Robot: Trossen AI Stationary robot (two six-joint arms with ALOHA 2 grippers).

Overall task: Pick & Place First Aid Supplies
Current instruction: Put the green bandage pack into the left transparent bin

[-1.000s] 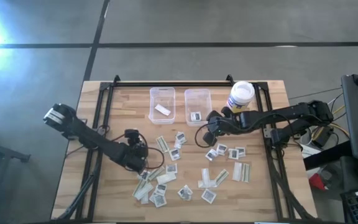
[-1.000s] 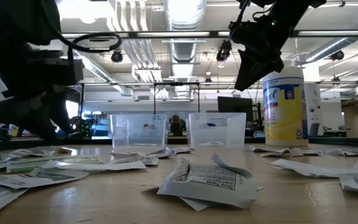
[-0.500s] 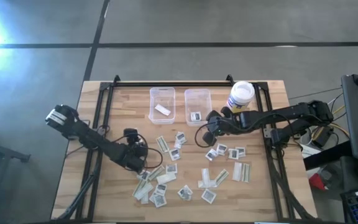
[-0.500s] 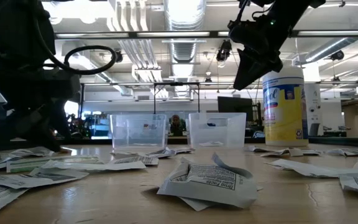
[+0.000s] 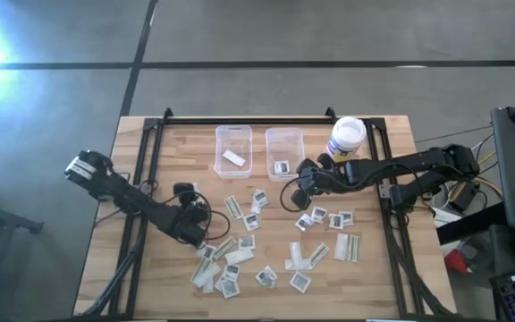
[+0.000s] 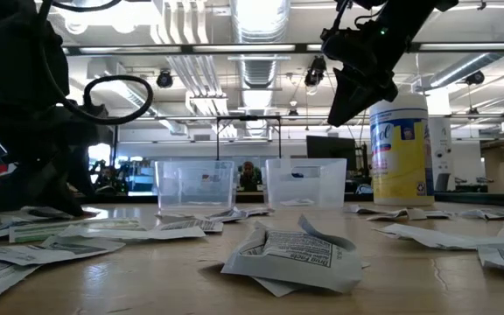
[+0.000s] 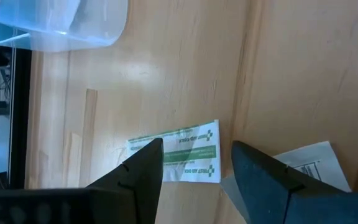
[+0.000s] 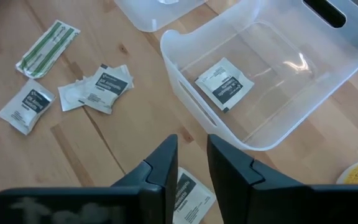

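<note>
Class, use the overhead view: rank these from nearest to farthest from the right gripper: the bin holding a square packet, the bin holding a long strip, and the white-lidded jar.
From the right gripper:
1. Bin with the square packet, just beyond the fingers, toward the table's back edge.
2. White-lidded jar, at the back, on the robot's right.
3. Bin with the long strip, farther to the robot's left.

The table [image 5: 392, 268] is pale wood with visible grain. Two bins [image 5: 233, 148] are clear plastic. Square packets [image 8: 224, 84] are white with dark print; a narrow strip [image 7: 179, 154] is white with green lettering. The jar [image 6: 401, 150] is yellow with a white lid. Both arms are black.
</note>
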